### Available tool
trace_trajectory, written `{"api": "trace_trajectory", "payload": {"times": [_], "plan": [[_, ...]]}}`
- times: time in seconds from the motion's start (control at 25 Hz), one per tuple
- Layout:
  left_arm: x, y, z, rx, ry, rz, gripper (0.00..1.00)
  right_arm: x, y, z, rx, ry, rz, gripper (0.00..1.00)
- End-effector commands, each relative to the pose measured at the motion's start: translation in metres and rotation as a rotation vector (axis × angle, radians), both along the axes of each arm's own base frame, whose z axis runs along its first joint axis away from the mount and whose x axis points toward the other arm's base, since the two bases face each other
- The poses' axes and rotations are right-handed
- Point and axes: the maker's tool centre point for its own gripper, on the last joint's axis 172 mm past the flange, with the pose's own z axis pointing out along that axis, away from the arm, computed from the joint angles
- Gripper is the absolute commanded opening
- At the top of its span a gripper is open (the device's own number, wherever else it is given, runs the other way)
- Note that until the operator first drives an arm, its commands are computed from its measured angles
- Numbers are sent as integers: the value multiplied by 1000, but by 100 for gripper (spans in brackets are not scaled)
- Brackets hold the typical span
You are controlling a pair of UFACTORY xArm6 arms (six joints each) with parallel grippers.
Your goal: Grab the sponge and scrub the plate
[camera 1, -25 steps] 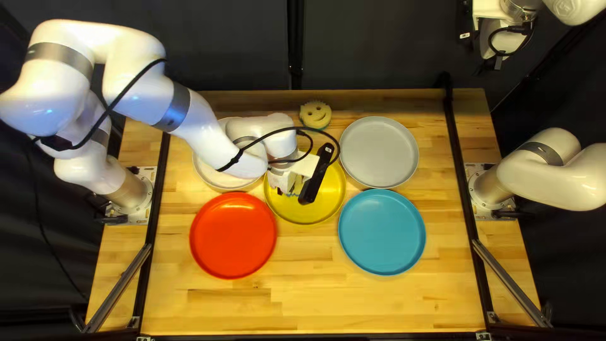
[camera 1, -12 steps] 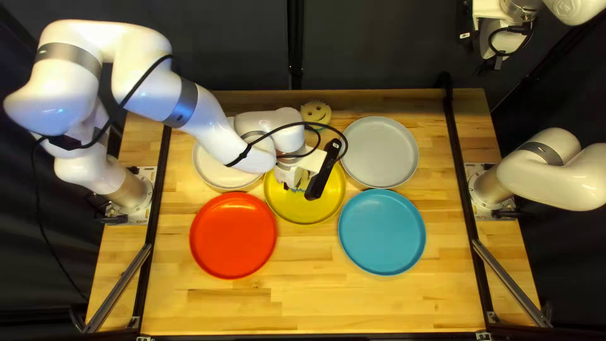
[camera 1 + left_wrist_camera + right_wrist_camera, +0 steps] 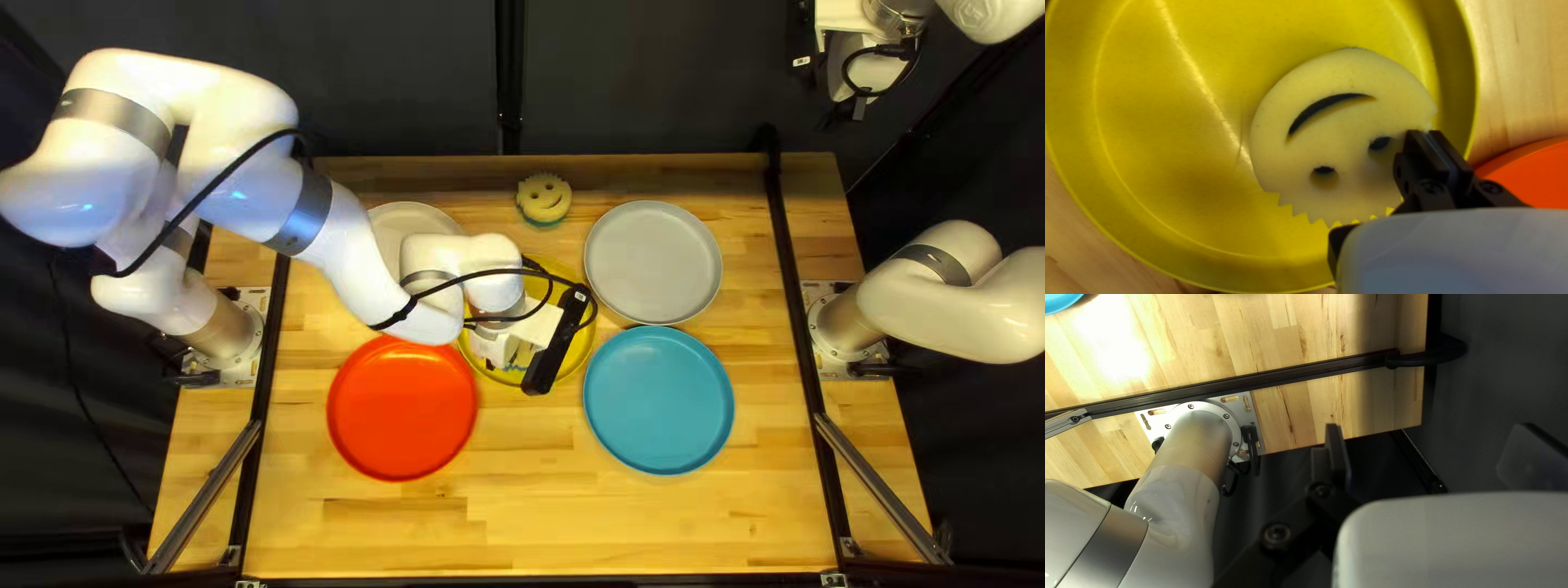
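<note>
Smiley-face sponge (image 3: 1339, 128) is within the rim of the yellow plate (image 3: 1181, 218), over to one side, smile and two eye holes facing up. Whether its whole underside touches the plate, I can't tell. It lies just ahead of my left gripper (image 3: 492, 362) and off to one side, caught by its edge near one eye; the rest reaches out past the fingertips.

Left claw: fingers drawn nearly together, pinching that edge of the sponge. Notched edge runs back toward the gripper links.

Right gripper (image 3: 858, 107): up beyond the table's far edge, at upper right of the top left view. Fingers spread wide, nothing seen between them.

Around the yellow plate: red plate (image 3: 403, 406) just beside it, blue plate (image 3: 659, 400) and grey plate (image 3: 653, 261) toward the right of the top left view, white plate (image 3: 414, 221) partly under my left arm. A second smiley-face sponge (image 3: 543, 198) sits near the table's far edge, apart from the plates.
</note>
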Motion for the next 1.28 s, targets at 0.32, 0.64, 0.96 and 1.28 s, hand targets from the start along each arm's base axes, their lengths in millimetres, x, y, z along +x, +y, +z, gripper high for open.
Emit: {"api": "trace_trajectory", "payload": {"times": [0.32,0.64,0.96,1.28], "plan": [[28,51,2,4,-13,-7,0,0,0,0,0,0,0,100],[47,79,-3,7,-5,-24,0,0,0,0,0,0,0,100],[47,61,-3,5,-4,-41,0,0,0,0,0,0,0,100],[24,18,-10,3,7,-54,0,0,0,0,0,0,0,100]]}}
